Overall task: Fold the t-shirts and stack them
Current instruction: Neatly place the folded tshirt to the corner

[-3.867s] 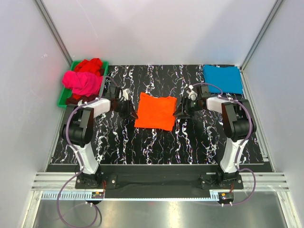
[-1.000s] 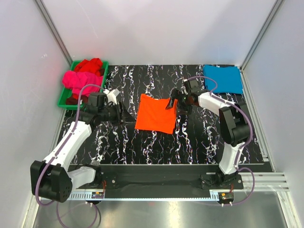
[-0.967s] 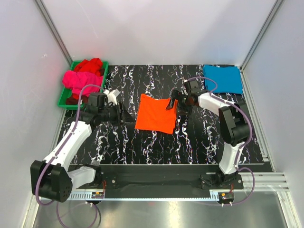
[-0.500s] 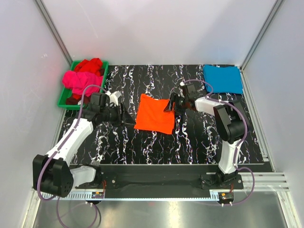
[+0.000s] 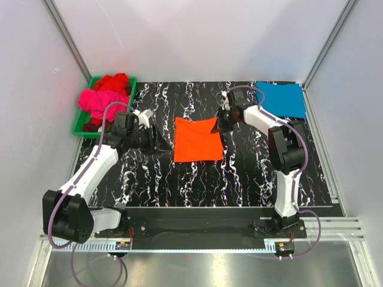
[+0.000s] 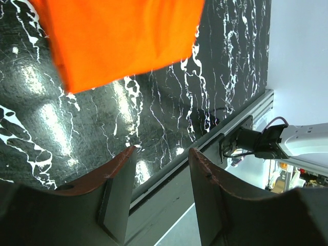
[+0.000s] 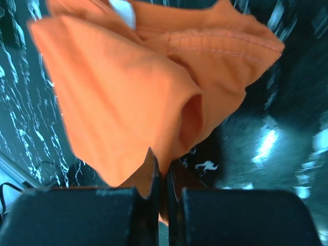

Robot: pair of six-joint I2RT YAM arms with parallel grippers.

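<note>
**Orange shirt pinched at one corner**

Top view: the orange t-shirt lies folded flat on the tabletop. The right jaws sit at its far right corner. The left jaws hang just to its left, apart from it. The teal-blue t-shirt lies folded well to its far right. The magenta-pink t-shirt and red t-shirt are heaped in the green tray, well to its far left.

Left wrist: the left jaws stand open over bare tabletop, with the orange t-shirt beyond their tips.

Right wrist: the right jaws are closed, gripping bunched fabric of the orange t-shirt.

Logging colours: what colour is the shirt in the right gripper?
Bright orange shirt; top external view shows it best.
</note>
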